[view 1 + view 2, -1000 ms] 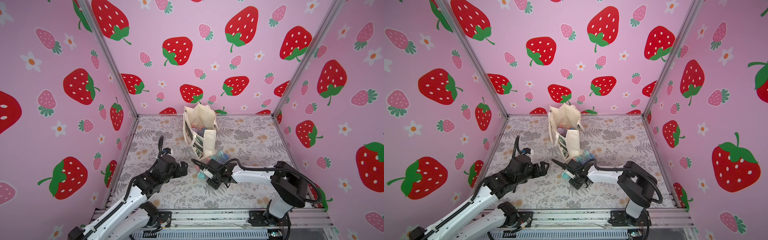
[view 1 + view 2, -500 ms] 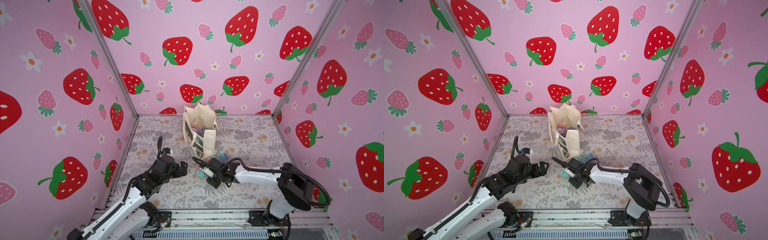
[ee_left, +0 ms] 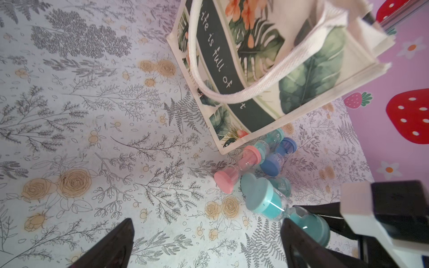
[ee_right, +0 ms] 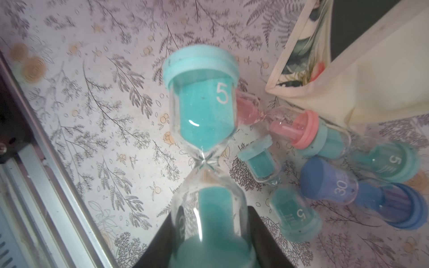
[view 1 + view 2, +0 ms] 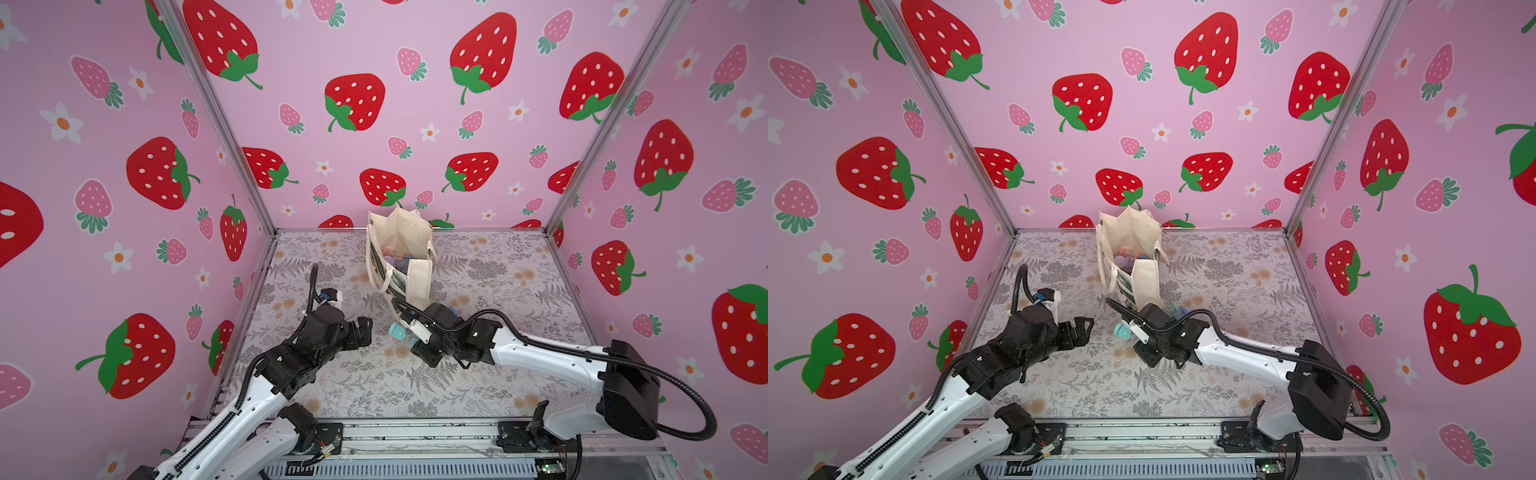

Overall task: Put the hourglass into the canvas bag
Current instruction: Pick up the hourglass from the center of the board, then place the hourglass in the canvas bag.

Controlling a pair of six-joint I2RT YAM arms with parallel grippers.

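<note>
R claw (image 4: 212, 234) is gripping the teal hourglass (image 4: 204, 120) by one bulb, beside the other hourglasses (image 4: 325, 178) on the worktop (image 5: 374, 386) at the foot of the canvas bag (image 5: 409, 237), prob. for lifting into its open top; L claw (image 3: 206, 226) is hanging open nearby.

left end effector (image 5: 367, 331) spread, right (image 4: 212, 220) clamped
</note>
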